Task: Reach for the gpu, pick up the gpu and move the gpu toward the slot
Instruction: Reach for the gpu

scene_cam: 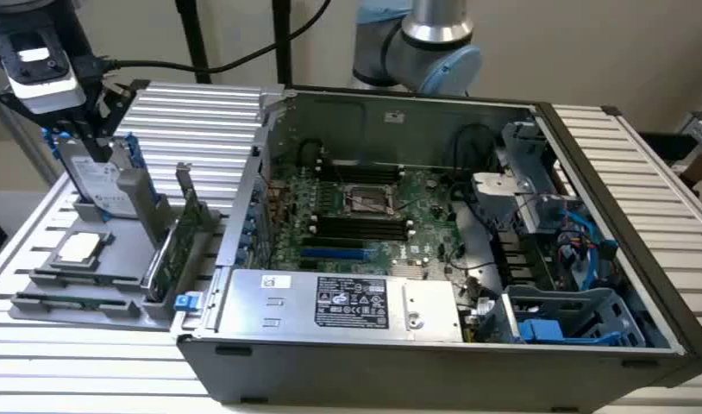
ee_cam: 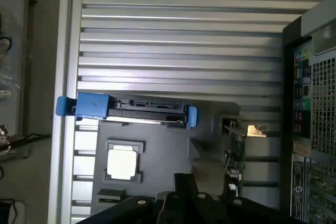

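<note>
The gpu [scene_cam: 171, 246] is a thin green card standing on edge in a grey holder [scene_cam: 109, 259] at the exterior view's left, just outside the open computer case [scene_cam: 443, 345]. Its silver bracket [scene_cam: 185, 185] points up. My gripper [scene_cam: 89, 142] hangs above the holder's far end, right over the silver hard drive with blue rails [scene_cam: 103, 185] and apart from the gpu. In the wrist view the gpu [ee_cam: 237, 153] appears edge-on beside the case, with the gripper [ee_cam: 184, 200] dark at the picture's edge. Blue expansion slots [scene_cam: 334, 254] lie on the motherboard [scene_cam: 368, 216].
The holder also carries a square processor [scene_cam: 81, 247] and narrow memory sticks [scene_cam: 69, 302]. The hard drive [ee_cam: 126, 109] stands across the wrist view. A ribbed metal table [scene_cam: 202, 112] lies under everything. The case's power supply [scene_cam: 340, 302] and blue drive cage [scene_cam: 564, 315] sit near its front.
</note>
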Controlling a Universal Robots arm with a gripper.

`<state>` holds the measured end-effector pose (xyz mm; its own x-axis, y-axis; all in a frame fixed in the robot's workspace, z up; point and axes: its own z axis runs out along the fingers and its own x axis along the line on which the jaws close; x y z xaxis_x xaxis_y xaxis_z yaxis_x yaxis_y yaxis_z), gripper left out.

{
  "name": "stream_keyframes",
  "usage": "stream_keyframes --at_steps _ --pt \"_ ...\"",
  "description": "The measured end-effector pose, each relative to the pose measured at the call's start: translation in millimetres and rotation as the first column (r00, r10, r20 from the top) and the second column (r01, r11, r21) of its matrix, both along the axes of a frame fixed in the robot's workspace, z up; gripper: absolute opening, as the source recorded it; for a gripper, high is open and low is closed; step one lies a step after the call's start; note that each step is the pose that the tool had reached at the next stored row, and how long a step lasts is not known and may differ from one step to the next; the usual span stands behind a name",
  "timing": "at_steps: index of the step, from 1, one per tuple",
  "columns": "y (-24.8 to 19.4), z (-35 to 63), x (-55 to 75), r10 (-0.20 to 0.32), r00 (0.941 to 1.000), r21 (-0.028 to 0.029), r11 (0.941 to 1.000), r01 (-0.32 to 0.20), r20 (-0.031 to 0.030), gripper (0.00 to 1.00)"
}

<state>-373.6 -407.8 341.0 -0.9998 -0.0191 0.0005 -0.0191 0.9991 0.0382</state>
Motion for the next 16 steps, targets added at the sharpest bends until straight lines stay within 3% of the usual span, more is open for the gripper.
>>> stream_keyframes --at_steps 13,16 --pt "-0.4 0.1 0.9 0.0 1.0 -0.0005 1.0 0.0 -0.0001 0.11" --pt "-7.1 -0.5 9.2 0.0 1.0 -0.0006 1.0 0.0 0.0001 0.11"
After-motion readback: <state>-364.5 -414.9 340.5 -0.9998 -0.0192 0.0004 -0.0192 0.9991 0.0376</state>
